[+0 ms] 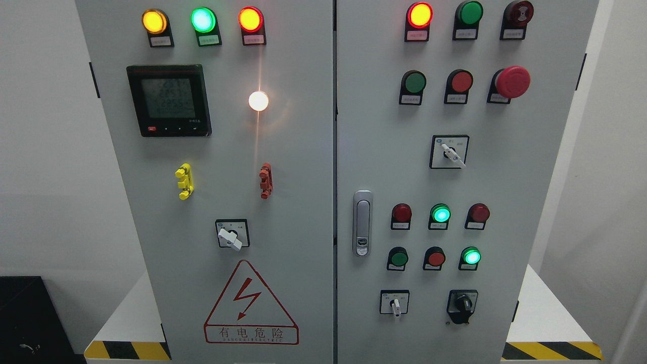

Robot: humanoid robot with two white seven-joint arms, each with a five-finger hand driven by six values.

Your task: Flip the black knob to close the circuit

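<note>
The small black rotary knob (463, 304) sits in the lower right of the frame, at the bottom of the right-hand grey cabinet door. It is mounted on a dark, roughly square plate with a rounded lower edge, which hangs a little below the plate's outline. The knob is round with a raised ridge across its face; the ridge stands close to upright. A pale spot shows at its centre. Nothing touches it, and its surface markings are too small to read.
</note>
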